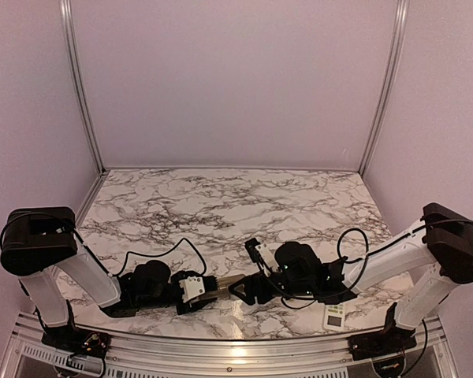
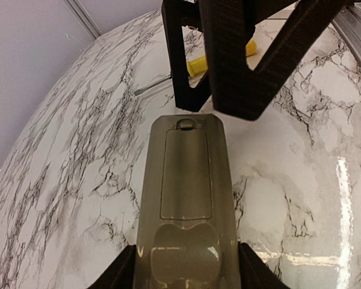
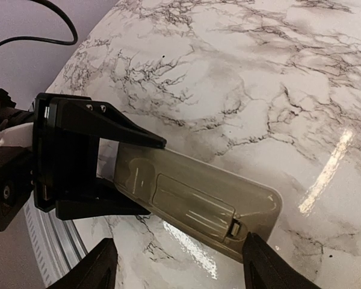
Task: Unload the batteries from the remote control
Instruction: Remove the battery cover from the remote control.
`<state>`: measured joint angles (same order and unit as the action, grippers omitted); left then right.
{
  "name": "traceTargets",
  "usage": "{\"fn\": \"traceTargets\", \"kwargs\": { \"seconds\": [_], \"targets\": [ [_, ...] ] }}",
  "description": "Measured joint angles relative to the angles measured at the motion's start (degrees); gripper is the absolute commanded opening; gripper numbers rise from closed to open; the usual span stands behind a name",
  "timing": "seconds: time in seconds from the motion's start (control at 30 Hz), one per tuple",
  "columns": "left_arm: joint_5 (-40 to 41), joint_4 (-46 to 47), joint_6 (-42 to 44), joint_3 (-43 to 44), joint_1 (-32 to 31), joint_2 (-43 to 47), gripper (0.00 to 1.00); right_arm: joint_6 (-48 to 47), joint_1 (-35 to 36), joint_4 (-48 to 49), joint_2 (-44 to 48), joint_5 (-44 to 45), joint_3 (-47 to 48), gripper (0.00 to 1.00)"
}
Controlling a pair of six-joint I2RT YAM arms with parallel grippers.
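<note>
Left gripper [image 2: 186, 268] clasping remote [image 2: 185, 174], right gripper [image 3: 182, 262] near

Item one, my work table [image 1: 221, 197]: glossy white marble-patterned top with grey-black veins, edged along the near side by a ribbed aluminium rail [image 1: 221, 356]. Item two, the enclosure around me: plain pale lilac back wall [image 1: 236, 79] and side walls [image 1: 24, 118], joined at the rear corners by two slim aluminium posts [image 1: 80, 87]. Item three, light: soft and even, leaving a bright streak of glare [image 3: 328, 171] on the tabletop.
</note>
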<state>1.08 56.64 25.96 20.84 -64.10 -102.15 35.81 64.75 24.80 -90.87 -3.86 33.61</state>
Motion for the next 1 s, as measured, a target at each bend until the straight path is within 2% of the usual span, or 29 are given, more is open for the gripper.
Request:
{"fn": "traceTargets", "kwargs": {
  "seconds": [1.0],
  "targets": [
    [1.0,-1.5,0.0,0.0,0.0,0.0,0.0,-1.4,0.0,0.8,-4.6,1.7,3.0,0.67]
  ]
}}
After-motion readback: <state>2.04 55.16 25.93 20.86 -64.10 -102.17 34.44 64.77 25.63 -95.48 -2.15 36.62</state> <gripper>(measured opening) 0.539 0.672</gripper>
